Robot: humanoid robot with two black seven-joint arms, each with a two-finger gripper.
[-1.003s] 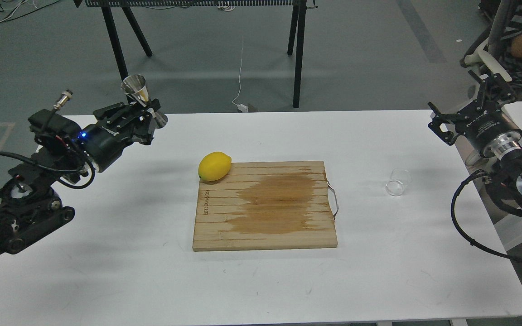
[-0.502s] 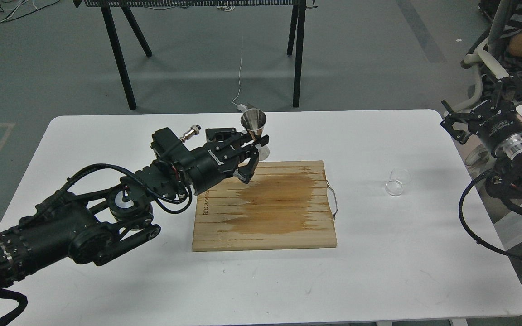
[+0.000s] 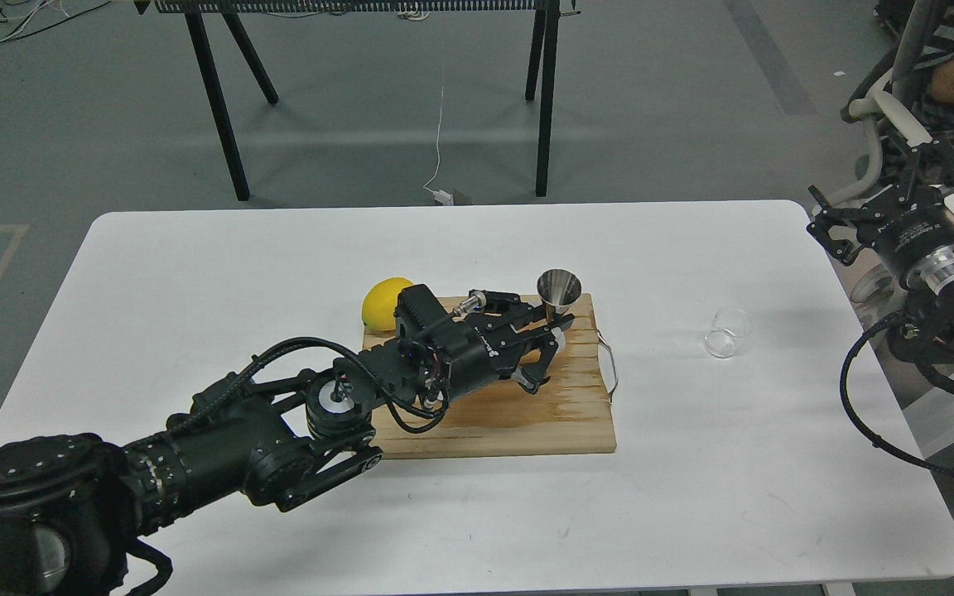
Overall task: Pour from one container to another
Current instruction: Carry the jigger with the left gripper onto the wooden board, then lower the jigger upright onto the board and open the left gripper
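The shiny steel jigger (image 3: 558, 296) stands upright over the far right part of the wooden cutting board (image 3: 527, 414), with my left gripper (image 3: 550, 335) shut on its lower half. The small clear glass cup (image 3: 728, 332) stands upright on the white table, right of the board and apart from both grippers. My right gripper (image 3: 837, 223) hovers at the table's far right edge, above and right of the cup, its fingers spread with nothing in them.
A yellow lemon (image 3: 381, 302) sits at the board's far left corner, partly hidden by my left arm. The board has a metal wire handle (image 3: 609, 364) on its right side. Black table legs stand on the floor beyond the table.
My left arm has swung right and down across the board, carrying the jigger from the far left to the board's far right part. The right gripper has barely shifted.
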